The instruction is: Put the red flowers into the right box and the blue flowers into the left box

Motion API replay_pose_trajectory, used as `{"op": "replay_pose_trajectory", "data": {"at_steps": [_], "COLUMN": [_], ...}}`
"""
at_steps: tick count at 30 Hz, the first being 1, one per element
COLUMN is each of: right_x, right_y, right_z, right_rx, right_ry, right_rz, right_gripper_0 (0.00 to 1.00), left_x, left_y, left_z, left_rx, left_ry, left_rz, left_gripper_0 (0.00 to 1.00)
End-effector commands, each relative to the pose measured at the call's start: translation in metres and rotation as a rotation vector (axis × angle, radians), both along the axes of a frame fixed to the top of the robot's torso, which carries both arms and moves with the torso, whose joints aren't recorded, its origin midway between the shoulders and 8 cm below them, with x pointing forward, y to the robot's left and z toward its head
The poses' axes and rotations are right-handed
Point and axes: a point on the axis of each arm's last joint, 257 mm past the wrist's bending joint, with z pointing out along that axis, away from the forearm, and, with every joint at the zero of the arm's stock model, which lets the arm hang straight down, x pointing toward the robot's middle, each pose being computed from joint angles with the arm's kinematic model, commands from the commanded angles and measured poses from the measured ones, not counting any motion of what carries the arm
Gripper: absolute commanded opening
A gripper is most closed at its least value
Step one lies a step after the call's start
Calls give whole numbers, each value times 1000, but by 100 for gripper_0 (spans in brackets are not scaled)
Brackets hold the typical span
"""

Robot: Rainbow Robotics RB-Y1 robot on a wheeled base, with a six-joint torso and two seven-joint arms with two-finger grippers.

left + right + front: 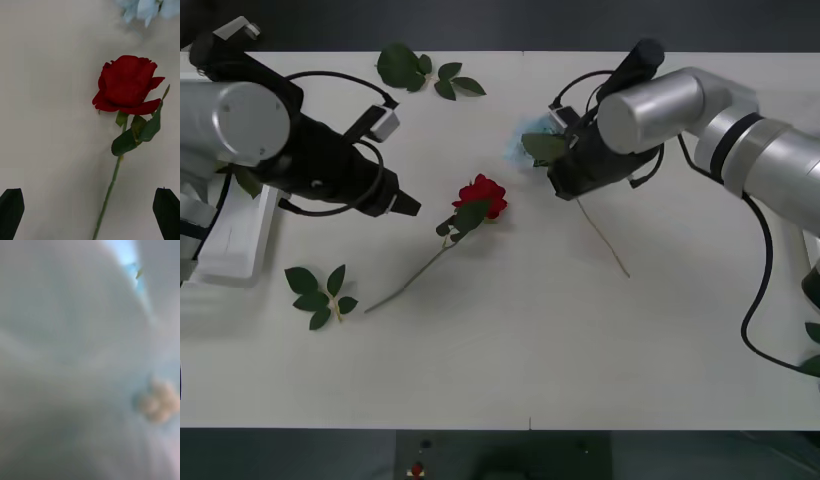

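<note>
A single red rose [481,193] lies near the middle of the white table [510,340], its bloom pointing toward one o'clock and its thin green stem trailing toward seven o'clock. In the left wrist view the same bloom [126,85] lies flat on the pale surface with dark leaves just below it, beyond the spread black fingertips [11,212] of the left gripper [408,205]. That gripper hovers open at nine o'clock from the rose, close to the bloom but apart from it.

At two o'clock from the rose a blue flower [520,140] shows as a pale fluffy cluster with a green leaf, partly under the right gripper [565,175]; its bare stem runs out toward five o'clock. That gripper's fingers grip it.

Loose leaf sprigs [420,72] lie at the table's far edge, and another sprig [320,295] at eight o'clock from the rose. The left box [235,245] stands at the table's left edge. Dark floor borders the table.
</note>
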Motion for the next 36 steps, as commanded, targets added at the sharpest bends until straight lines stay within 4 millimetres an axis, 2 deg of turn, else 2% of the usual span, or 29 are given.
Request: {"op": "replay_pose_trajectory", "data": {"at_steps": [1,2,4,6,9,13,19,23,26,30,33,36], "right_x": [18,11,3,-6,-15,-29,-53,-63,-68,-73,-76,-80], "right_y": [-11,-8,-1,7,13,20,29,35,40,49,58,70], "right_z": [82,92,104,117,133,150,166,175,182,194,202,211], "right_rx": [101,160,240,318,373,460,649,767,827,900,941,985], "right_ry": [-67,-56,-54,-64,-98,-140,-184,-201,-225,-257,-275,-294], "right_rz": [104,142,193,246,312,372,416,434,450,477,493,516], "right_gripper_0": [0,0,0,0,0,0,0,0,0,0,0,0], "left_x": [-1,-2,-3,-5,-7,-11,-38,-59,-70,-78,-80,-76], "left_y": [-7,-13,-17,-21,-25,-25,-19,-17,-22,-34,-49,-73], "left_z": [-31,-40,-46,-44,-30,3,71,102,111,111,104,97], "left_rx": [41,34,14,-11,-48,-144,-360,-547,-673,-812,-855,-890], "left_ry": [-49,-64,-74,-69,-81,-91,-74,-94,-136,-207,-251,-301], "left_rz": [-15,-20,-21,-27,-54,-104,-221,-292,-346,-386,-407,-403], "left_gripper_0": [100,100,100,100,100,100,100,100,100,100,100,100]}}
